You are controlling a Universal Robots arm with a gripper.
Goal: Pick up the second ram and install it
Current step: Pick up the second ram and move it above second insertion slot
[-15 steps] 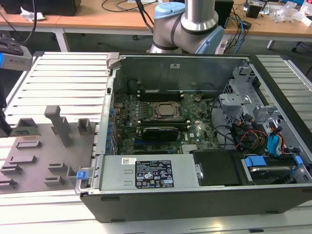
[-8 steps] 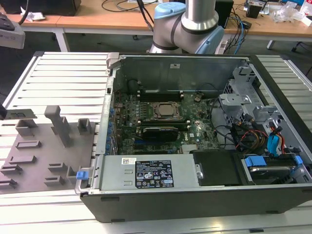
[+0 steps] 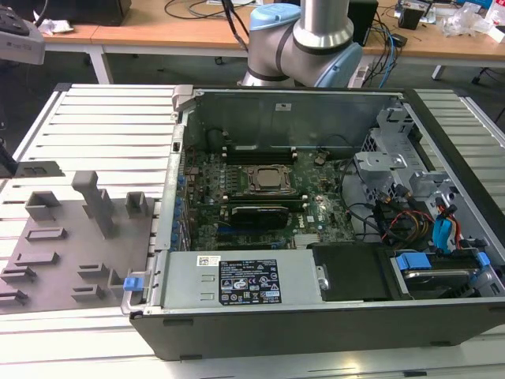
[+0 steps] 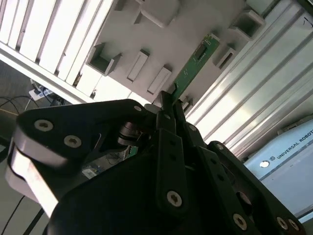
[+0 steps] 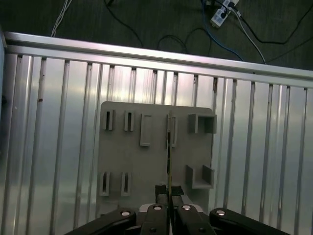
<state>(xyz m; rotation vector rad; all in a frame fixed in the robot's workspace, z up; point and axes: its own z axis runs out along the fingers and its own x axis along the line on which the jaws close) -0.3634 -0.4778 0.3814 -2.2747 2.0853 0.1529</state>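
In both wrist views my gripper (image 4: 168, 105) (image 5: 169, 192) is shut on the second ram (image 4: 194, 64), a narrow green circuit-board stick with small dark chips. The stick juts out past the fingertips (image 4: 165, 99) toward the grey fixture plate (image 5: 146, 166) below. In the first wrist view the second ram (image 5: 169, 147) shows edge-on as a thin line over one of the plate's slots. In the exterior view the open computer case (image 3: 316, 316) holds the motherboard, with long black memory slots (image 3: 260, 152) beside the processor socket (image 3: 268, 178).
The grey fixture plate (image 3: 63, 237) with raised holders lies on a ribbed aluminium table (image 3: 102, 118), at the exterior view's left of the case. A black-finned card (image 3: 259, 214), power supply (image 3: 245, 280), drive cage (image 3: 379, 170) and cables (image 3: 410, 221) crowd the case. Floor cables (image 5: 220, 29) lie beyond the table edge.
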